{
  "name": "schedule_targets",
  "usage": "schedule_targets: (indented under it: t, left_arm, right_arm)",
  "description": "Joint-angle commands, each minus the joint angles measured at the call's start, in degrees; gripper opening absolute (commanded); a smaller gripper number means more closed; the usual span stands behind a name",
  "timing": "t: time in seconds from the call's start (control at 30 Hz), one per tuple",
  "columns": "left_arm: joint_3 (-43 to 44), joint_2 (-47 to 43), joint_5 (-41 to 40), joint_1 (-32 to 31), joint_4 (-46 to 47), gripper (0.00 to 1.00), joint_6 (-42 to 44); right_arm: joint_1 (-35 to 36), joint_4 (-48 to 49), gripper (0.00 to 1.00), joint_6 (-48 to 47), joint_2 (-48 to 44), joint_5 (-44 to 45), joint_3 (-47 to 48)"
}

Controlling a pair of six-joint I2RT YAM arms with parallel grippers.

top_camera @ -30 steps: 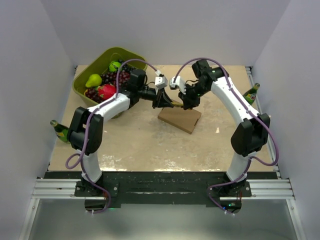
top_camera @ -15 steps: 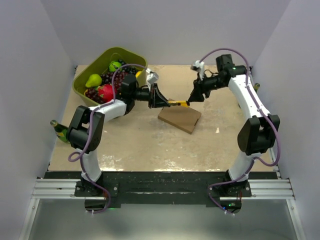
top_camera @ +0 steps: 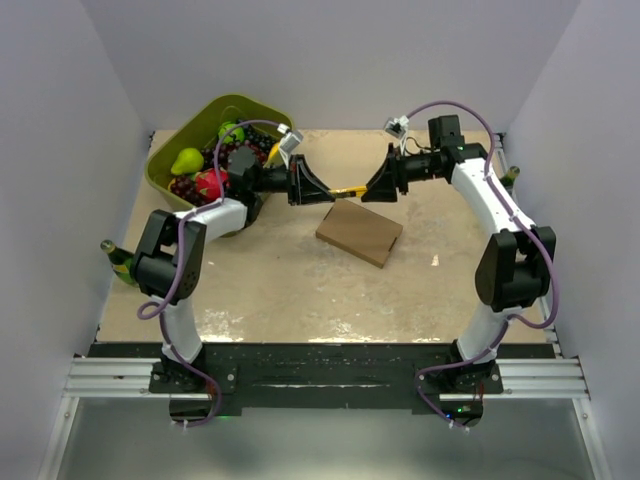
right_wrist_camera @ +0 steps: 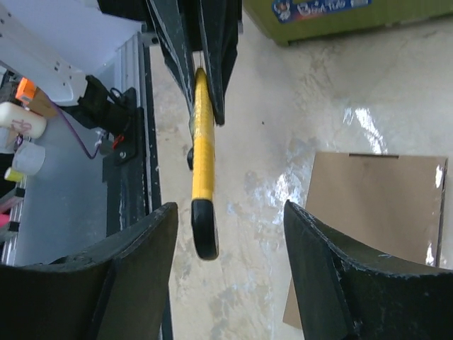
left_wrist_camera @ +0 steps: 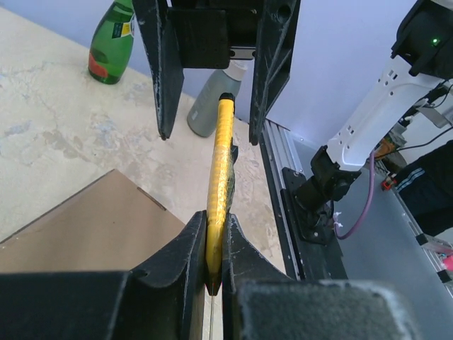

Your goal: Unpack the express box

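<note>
The express box, a flat brown cardboard mailer, lies shut on the table's middle; part of it shows in the left wrist view and in the right wrist view. A yellow utility knife hangs level above the box's far edge. My left gripper is shut on one end of the knife, pinched between its jaws. My right gripper faces it, open. The knife's black end sits between the right fingers, touching neither.
An olive-green tub of fruit stands at the back left, its wall in the right wrist view. A green bottle stands at the left edge, another at the right. A grey bottle stands on the table, near its edge.
My right gripper has opened, let go of the knife and risen. The left gripper has kept hold of the knife and swung it level, further from the box.
</note>
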Motion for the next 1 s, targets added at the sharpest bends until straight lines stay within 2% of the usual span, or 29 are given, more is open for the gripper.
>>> schedule_targets:
  t: [0.0, 0.33, 0.5, 0.77, 0.97]
  left_arm:
    - [1.1, 1.2, 0.9, 0.0, 4.6, 0.00, -3.1]
    - [1.5, 1.6, 1.0, 0.0, 5.9, 0.00, -4.0]
    - [1.7, 2.1, 0.8, 0.1, 6.6, 0.00, -4.5]
    - [2.8, 2.7, 0.5, 0.8, 7.9, 0.00, -5.7]
    - [4.0, 3.4, 0.5, 1.2, 7.8, 0.00, -5.8]
  right_arm:
    - [2.3, 12.2, 0.65, 8.3, -2.8, -2.6, -1.5]
    - [6.5, 16.1, 0.58, 11.7, -1.0, -2.6, -2.9]
    - [6.6, 17.7, 0.52, 13.0, -0.5, -2.9, -3.3]
    - [6.5, 18.1, 0.52, 13.8, -0.2, -2.6, -4.0]
    - [6.5, 19.2, 0.47, 14.6, 0.4, -2.9, -3.7]
